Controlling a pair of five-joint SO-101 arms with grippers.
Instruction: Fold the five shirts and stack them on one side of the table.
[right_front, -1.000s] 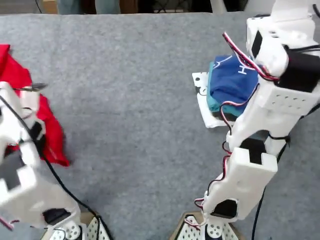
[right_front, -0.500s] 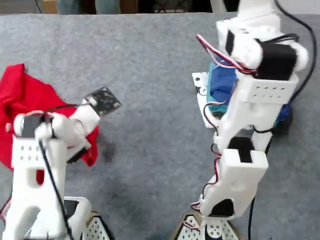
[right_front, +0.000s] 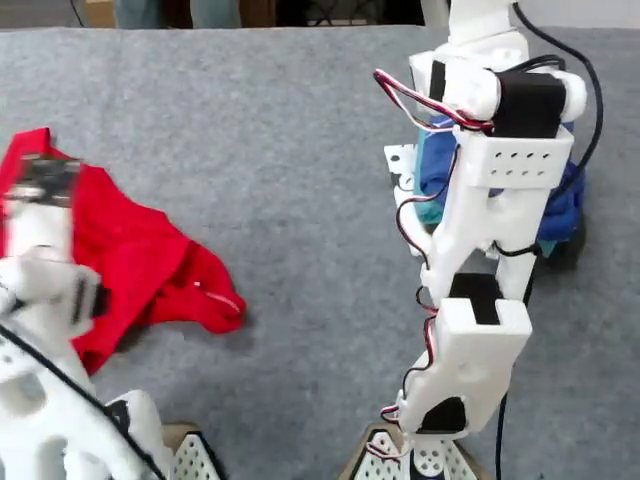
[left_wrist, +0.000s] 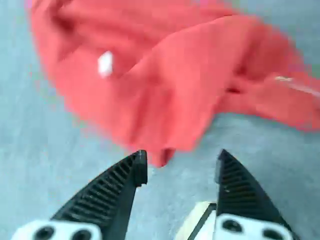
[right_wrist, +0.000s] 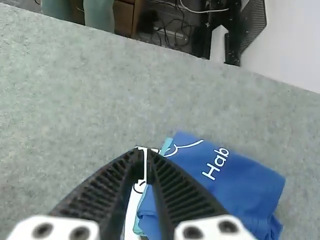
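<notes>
The left gripper (left_wrist: 181, 161), jaws apart and empty, hovers low over the grey felt-covered table (right_front: 280, 130). The crumpled, unfolded red cotton shirt (left_wrist: 165, 85) lies just ahead of its fingertips, with one loose fold reaching almost between them. The right gripper (right_wrist: 145, 152), jaws pressed together, sits above the near corner of the stack of folded shirts (right_front: 425, 205). The topmost of these, a folded blue printed shirt (right_wrist: 235, 185), lies just beyond and below its tips. No cloth is pinched.

Probable hazards:
- Closing on the bunched fold would likely catch several layers, so the red shirt would lift as a wad rather than spread flat.
- A drag across the felt could roll it tighter.
- A descent or sweep of the right gripper could push the blue shirt askew and disturb the stack.
</notes>
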